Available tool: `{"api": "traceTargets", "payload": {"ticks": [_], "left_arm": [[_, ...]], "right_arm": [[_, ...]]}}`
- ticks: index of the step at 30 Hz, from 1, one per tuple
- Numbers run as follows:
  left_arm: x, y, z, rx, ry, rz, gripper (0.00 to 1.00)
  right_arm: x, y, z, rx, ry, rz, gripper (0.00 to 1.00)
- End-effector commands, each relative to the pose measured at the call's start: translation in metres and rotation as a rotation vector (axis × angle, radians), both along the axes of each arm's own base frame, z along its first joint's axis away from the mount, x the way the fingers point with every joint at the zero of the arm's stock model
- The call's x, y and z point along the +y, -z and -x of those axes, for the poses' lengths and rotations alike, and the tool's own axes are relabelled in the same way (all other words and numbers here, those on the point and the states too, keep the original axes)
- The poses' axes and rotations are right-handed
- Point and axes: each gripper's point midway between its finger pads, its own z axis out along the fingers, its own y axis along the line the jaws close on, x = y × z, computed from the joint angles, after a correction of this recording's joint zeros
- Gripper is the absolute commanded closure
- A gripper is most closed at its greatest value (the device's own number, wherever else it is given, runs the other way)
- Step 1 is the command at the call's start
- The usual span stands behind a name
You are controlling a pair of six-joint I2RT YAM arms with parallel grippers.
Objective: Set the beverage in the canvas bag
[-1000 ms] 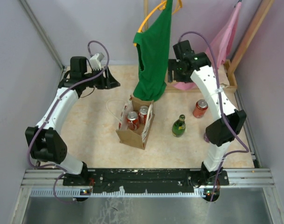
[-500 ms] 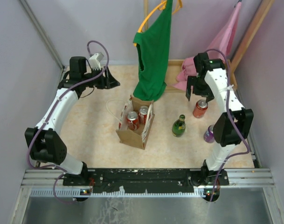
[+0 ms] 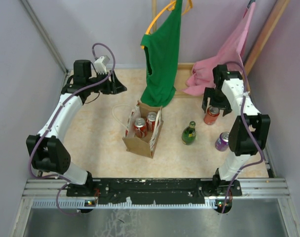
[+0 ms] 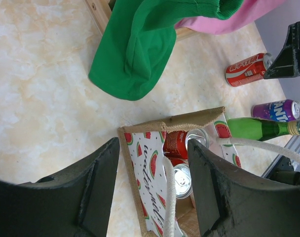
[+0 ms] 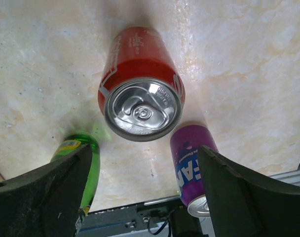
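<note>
Above the far-right red aluminium can [image 5: 142, 98], the right gripper [image 5: 143, 158] gapes; likely light, slick, best pinched mid-wall.

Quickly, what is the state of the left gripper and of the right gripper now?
Left gripper: open, holding nothing.
Right gripper: open, holding nothing, above the red can.

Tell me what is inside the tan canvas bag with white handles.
A red soda can and a second red can stand inside the tan canvas bag. Its walls and the cans hide the bottom.
</note>
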Motion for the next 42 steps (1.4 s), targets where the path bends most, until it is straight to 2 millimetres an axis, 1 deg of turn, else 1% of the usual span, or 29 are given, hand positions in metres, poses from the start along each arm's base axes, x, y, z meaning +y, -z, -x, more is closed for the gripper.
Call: {"api": "traceTargets", "payload": {"ticks": [1,5,8,13,15,16,20,22,23,26,30,32,35,38,42], "left_arm": [[-0.001,0.001,-0.003,-0.022,0.019,0.003,0.36],[-0.001,0.000,-0.004,-0.025,0.018,0.000,0.36],[0.000,0.001,-0.003,-0.025,0.015,-0.005,0.36],[0.001,0.003,-0.001,-0.019,0.011,-0.007,0.36],[0.001,0.004,0.000,-0.017,0.011,-0.007,0.36],[0.002,0.004,0.000,-0.018,0.010,-0.008,0.37],[0.002,0.004,0.000,-0.019,0.009,-0.011,0.37],[0.002,0.005,-0.001,-0.019,0.011,-0.011,0.36],[0.002,0.005,-0.001,-0.017,0.012,-0.011,0.36],[0.000,0.005,-0.001,-0.017,0.019,-0.007,0.36],[-0.001,0.005,-0.003,-0.017,0.027,-0.005,0.37],[-0.001,0.005,-0.004,-0.019,0.028,-0.007,0.37],[-0.001,0.006,-0.003,-0.017,0.030,-0.009,0.37],[0.000,0.007,-0.003,-0.013,0.028,-0.010,0.37],[-0.001,0.007,-0.003,-0.014,0.029,-0.010,0.37]], "right_arm": [[-0.008,0.003,-0.024,-0.089,0.014,-0.016,0.13],[-0.011,0.019,-0.032,-0.068,0.019,-0.026,0.13],[-0.008,0.025,-0.038,-0.070,0.021,-0.046,0.13],[-0.009,0.037,-0.039,-0.037,0.017,-0.046,0.13],[-0.009,0.041,-0.039,-0.030,0.022,-0.044,0.14],[-0.008,0.041,-0.039,-0.031,0.025,-0.047,0.16],[-0.008,0.037,-0.037,-0.036,0.033,-0.051,0.33],[-0.008,0.035,-0.033,-0.028,0.035,-0.048,0.35],[-0.008,0.035,-0.030,-0.021,0.035,-0.046,0.34],[-0.006,0.037,-0.024,-0.003,0.027,-0.058,0.23],[0.001,0.042,-0.018,0.015,0.016,-0.103,0.17],[0.002,0.042,-0.016,0.016,0.016,-0.105,0.17],[-0.001,0.038,-0.016,0.001,0.023,-0.090,0.20],[-0.004,0.031,-0.019,-0.020,0.031,-0.070,0.24],[-0.008,0.020,-0.025,-0.048,0.038,-0.051,0.25]]}}
